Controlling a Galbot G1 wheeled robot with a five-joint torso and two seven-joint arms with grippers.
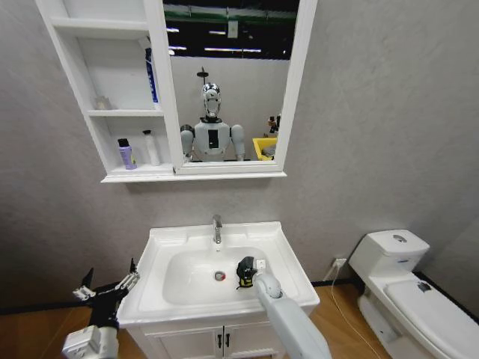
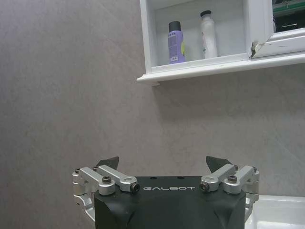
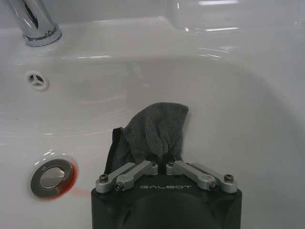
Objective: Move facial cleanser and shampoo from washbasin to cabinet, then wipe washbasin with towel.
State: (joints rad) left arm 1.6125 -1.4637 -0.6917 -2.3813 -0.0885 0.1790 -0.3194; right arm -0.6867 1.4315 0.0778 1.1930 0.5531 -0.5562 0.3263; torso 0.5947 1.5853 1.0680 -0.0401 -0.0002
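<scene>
The right gripper (image 3: 164,162) pinches the towel (image 3: 155,131) inside the washbasin (image 1: 288,258) bowl, near the drain (image 3: 51,175). The left gripper (image 2: 164,167) waits beside the basin, fingers spread. The grip takes only one end of the cloth — it may slip out during wiping.

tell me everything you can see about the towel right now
The towel is a small dark-grey cloth of soft, looped terry-like fabric, bunched and folded into creases rather than lying flat. The right gripper is shut on its near end, and the rest spreads forward from the fingers against the white inner wall of the washbasin bowl, between the drain and the right side. In the head view it shows as a dark lump.
</scene>
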